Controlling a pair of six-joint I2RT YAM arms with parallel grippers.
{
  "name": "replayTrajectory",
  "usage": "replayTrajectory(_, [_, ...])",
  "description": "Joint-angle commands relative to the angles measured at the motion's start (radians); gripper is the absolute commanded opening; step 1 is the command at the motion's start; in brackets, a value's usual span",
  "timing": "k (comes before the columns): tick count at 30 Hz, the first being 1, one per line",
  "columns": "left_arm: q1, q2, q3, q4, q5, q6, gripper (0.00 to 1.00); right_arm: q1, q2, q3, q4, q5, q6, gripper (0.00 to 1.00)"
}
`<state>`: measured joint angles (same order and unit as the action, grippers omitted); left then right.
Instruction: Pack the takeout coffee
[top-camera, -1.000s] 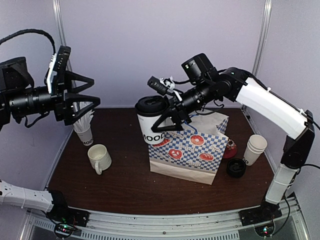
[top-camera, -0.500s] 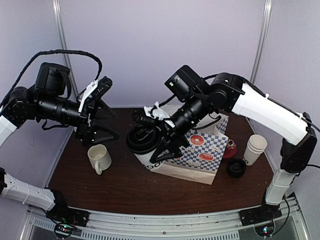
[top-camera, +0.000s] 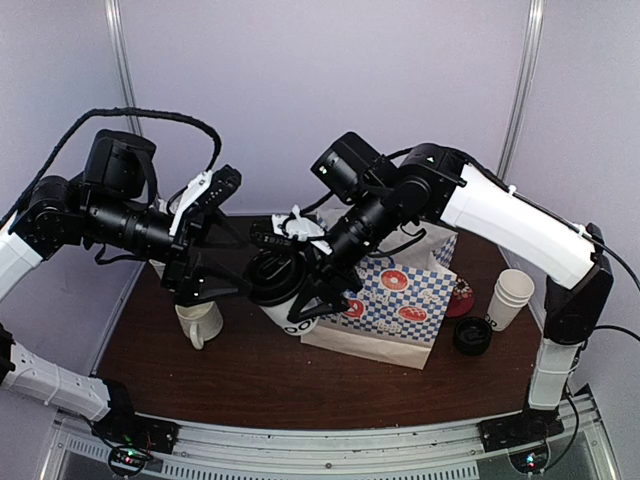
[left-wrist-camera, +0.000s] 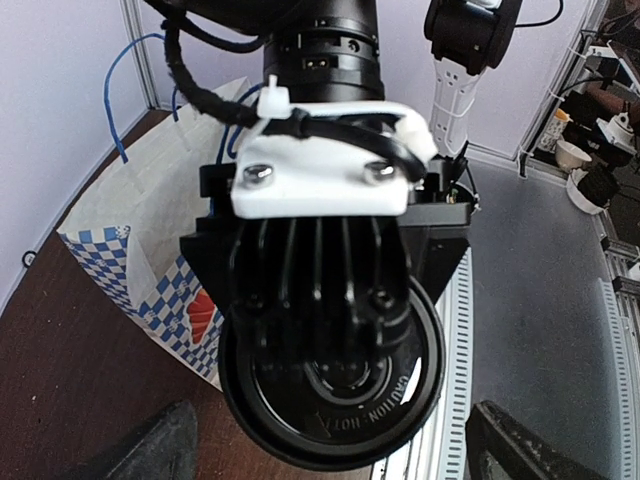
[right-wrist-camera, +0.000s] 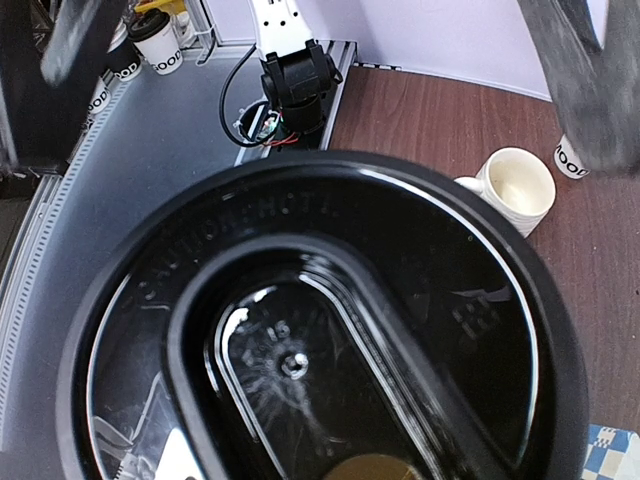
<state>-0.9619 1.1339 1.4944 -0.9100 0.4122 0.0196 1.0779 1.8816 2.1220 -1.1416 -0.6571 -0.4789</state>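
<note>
Takeout coffee (top-camera: 296, 318): one white lidded cup, clamped across its body by the right fingers (top-camera: 322, 290), tilted hard, black lid turned toward the left arm. Position: raised off the bench (top-camera: 250, 385), just beside the near left corner of the paper bag (top-camera: 390, 310), wholly outside it.

Left fingers (top-camera: 218, 288): spread wide, empty, set either side of the lid and close to it. No contact visible in any view. Judged to be a handover or regrip between the arms, not a drop into the bag.

Bag: upright, mouth open, handles up. Part of the interior seen from the left wrist, with no cup in that part; the rest hidden.

Progress, as judged: early. Cup lidded and lifted, nothing confirmed packed. Outstanding: settle the grip, bring the cup upright, carry it over the open mouth, lower it inside, release.

Also on the bench: stack of white cups (top-camera: 510, 295) without a lid at the right, loose black lid (top-camera: 472, 336) just beside it. Cannot tell whether a second coffee is to be made up from these. Cream mug (top-camera: 198, 322) at the left, below the left arm, not part of the order.
</note>
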Motion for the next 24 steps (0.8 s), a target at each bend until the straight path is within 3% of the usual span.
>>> replayTrajectory(1, [-0.013,0.014,-0.016,0.076,-0.03,0.033,0.98,0.012,0.011,0.036,-0.018,0.025,0.014,0.79])
replayTrajectory(16, [-0.068,0.069,-0.028,0.078,-0.098,0.068,0.98,0.02,0.039,0.065,-0.034,0.051,0.023,0.79])
replayTrajectory(24, [-0.07,0.1,-0.017,0.066,-0.155,0.079,0.91,0.024,0.032,0.063,-0.039,0.044,0.024,0.78])
